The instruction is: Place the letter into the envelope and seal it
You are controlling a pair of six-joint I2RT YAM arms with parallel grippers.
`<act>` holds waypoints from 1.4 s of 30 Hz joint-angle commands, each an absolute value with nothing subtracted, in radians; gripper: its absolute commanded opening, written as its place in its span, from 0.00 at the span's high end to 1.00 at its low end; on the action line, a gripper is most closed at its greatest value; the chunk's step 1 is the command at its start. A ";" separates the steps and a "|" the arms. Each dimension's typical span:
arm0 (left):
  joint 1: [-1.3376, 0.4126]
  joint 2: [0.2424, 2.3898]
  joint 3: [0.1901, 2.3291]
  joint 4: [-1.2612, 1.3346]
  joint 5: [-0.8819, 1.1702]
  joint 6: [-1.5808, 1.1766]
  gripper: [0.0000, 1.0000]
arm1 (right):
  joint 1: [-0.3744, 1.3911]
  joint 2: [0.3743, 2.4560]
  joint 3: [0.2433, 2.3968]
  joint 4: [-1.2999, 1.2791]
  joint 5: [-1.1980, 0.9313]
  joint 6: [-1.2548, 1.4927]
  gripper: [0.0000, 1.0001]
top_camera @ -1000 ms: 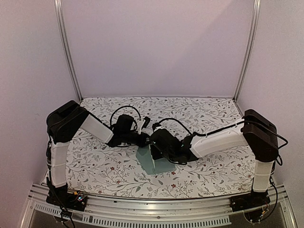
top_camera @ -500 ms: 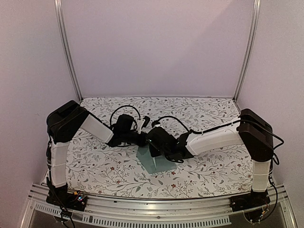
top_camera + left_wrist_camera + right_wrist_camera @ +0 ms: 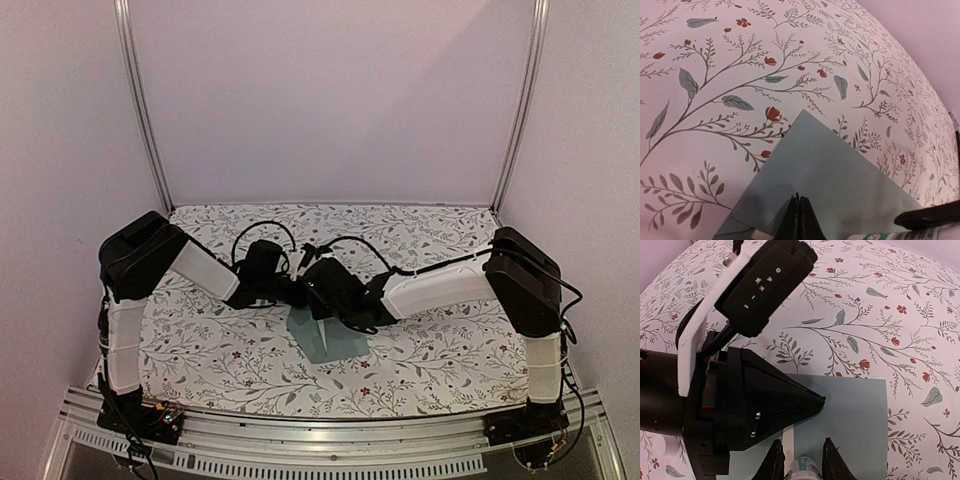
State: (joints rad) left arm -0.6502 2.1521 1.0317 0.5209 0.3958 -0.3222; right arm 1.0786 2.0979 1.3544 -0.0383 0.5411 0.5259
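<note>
Right wrist: smooth teal envelope (image 3: 850,420) on floral tabletop (image 3: 890,315).
Left end effector (image 3: 816,401) is closed; glue stick (image 3: 802,469) is clamped by right end effector (image 3: 802,444).

1. My left gripper (image 3: 821,400): matt black plastic shell with a smooth white plastic cover.
2. The envelope (image 3: 850,425): smooth, matt teal paper.
3. The table cover (image 3: 715,75): matt, flower-printed sheet; I cannot tell cloth from paper.
4. The glue stick (image 3: 802,471) in my right gripper (image 3: 802,456): glossy labelled plastic.
5. The frame rail (image 3: 330,440): dull ribbed metal.

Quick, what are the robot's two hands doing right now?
Left gripper: closed, over the envelope.
Right gripper: closed on the glue stick.
</note>
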 commanded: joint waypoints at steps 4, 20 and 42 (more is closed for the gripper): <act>-0.631 2.215 1.023 0.407 0.339 -0.309 1.00 | 1.098 2.074 1.241 -0.088 0.496 0.545 1.00; -0.631 2.216 1.023 0.403 0.335 -0.305 1.00 | 1.158 2.037 1.251 -0.193 0.610 0.582 1.00; -0.634 2.226 1.034 0.400 0.349 -0.302 1.00 | 1.048 2.141 1.318 -0.008 0.512 0.431 1.00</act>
State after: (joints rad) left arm -0.6491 2.1674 1.0531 0.5224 0.3847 -0.3176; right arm 1.0634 2.0899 1.3357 -0.0208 0.5484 0.4591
